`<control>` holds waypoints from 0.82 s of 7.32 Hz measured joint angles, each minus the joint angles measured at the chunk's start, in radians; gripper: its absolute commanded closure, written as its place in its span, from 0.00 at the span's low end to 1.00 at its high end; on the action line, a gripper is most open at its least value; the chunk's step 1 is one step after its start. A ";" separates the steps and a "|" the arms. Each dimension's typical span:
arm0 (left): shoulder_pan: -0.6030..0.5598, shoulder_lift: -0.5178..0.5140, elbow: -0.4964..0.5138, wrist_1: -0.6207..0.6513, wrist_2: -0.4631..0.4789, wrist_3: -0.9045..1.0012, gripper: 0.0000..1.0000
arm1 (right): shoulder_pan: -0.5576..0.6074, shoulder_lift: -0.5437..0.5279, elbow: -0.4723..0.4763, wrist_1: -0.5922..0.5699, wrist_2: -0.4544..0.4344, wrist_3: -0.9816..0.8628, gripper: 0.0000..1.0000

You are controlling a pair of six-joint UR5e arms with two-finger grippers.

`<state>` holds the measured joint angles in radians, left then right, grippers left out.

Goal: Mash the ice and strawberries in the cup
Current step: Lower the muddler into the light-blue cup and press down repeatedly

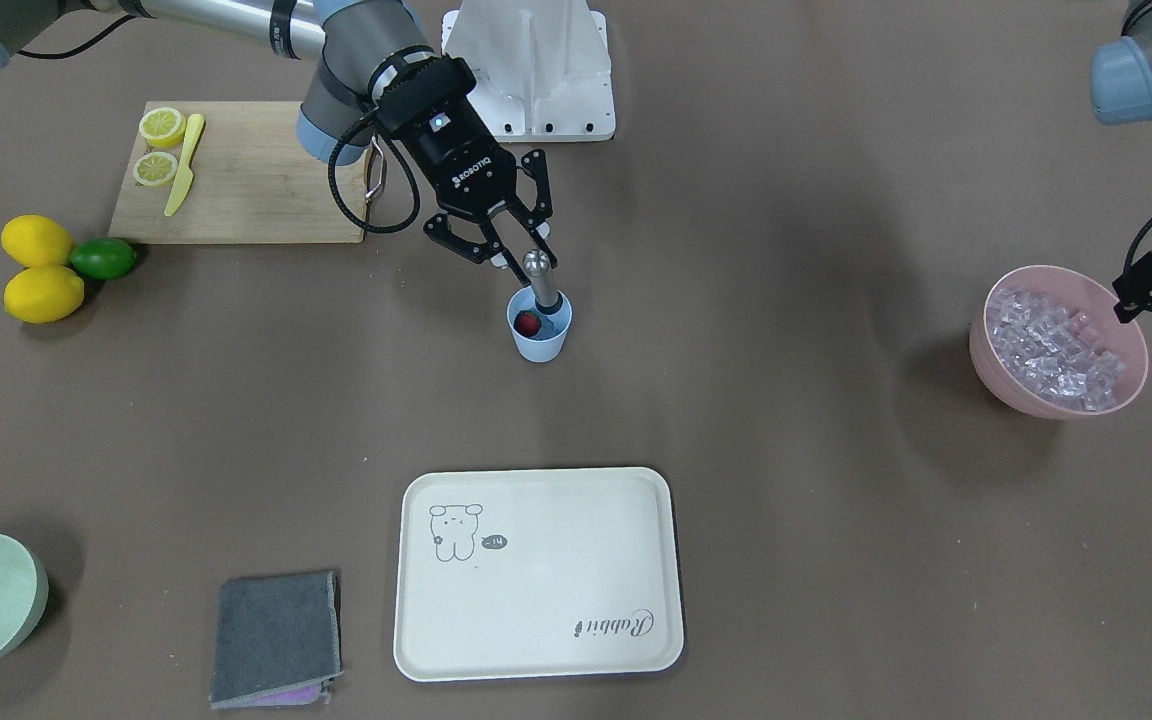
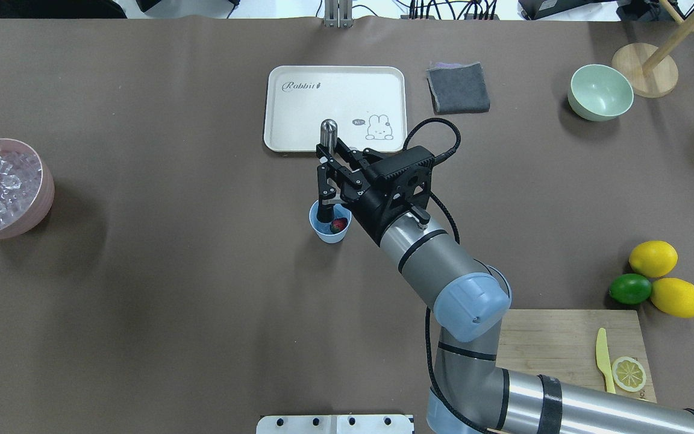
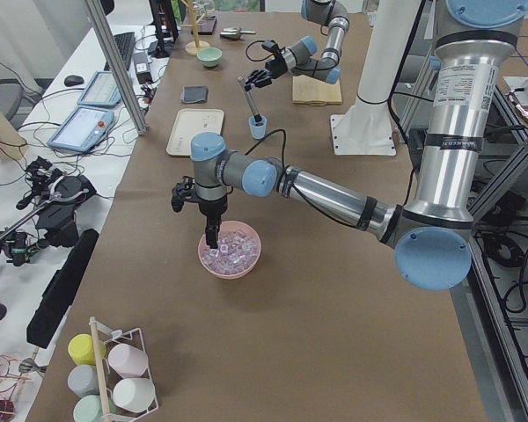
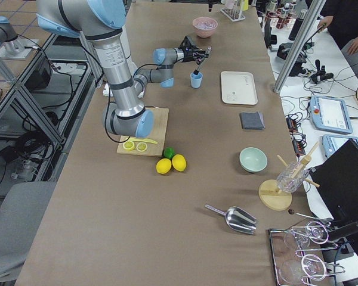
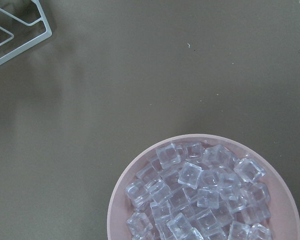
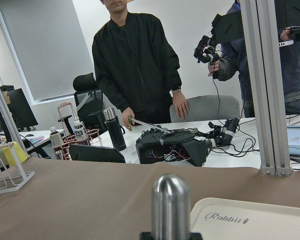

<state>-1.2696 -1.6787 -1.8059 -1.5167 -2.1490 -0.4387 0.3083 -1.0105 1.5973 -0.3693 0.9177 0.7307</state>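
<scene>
Right tool (image 1: pixel 521 252) clamps a steel muddler (image 1: pixel 542 285) upright, its foot in the cup (image 1: pixel 540 340) beside the strawberry (image 1: pixel 528 323) — placed to press down. Left tool (image 3: pixel 211 239) hangs over the pink bowl (image 1: pixel 1011 385) of ice (image 5: pixel 200 195) at the surface's left end; its wrist view shows cubes but no fingers — open or closed, I cannot tell.

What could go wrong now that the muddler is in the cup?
1. Nothing holds the cup; the left gripper hangs far off, over the bowl of ice. The muddler in the right gripper leans, so a push could tip or slide the cup.
2. The strawberry lies beside the muddler's tip; a press might miss it or flick it out.
</scene>
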 measured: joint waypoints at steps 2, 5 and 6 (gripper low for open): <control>0.000 0.000 -0.001 0.001 0.000 0.000 0.02 | -0.013 -0.001 -0.016 0.001 -0.001 -0.014 1.00; 0.000 0.001 -0.002 0.001 0.000 -0.001 0.02 | -0.019 -0.001 -0.033 0.002 0.001 -0.016 1.00; 0.000 0.000 -0.001 0.001 0.000 0.000 0.02 | -0.020 -0.001 -0.035 0.002 0.003 -0.016 1.00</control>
<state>-1.2697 -1.6784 -1.8070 -1.5159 -2.1491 -0.4391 0.2885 -1.0114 1.5626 -0.3671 0.9207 0.7149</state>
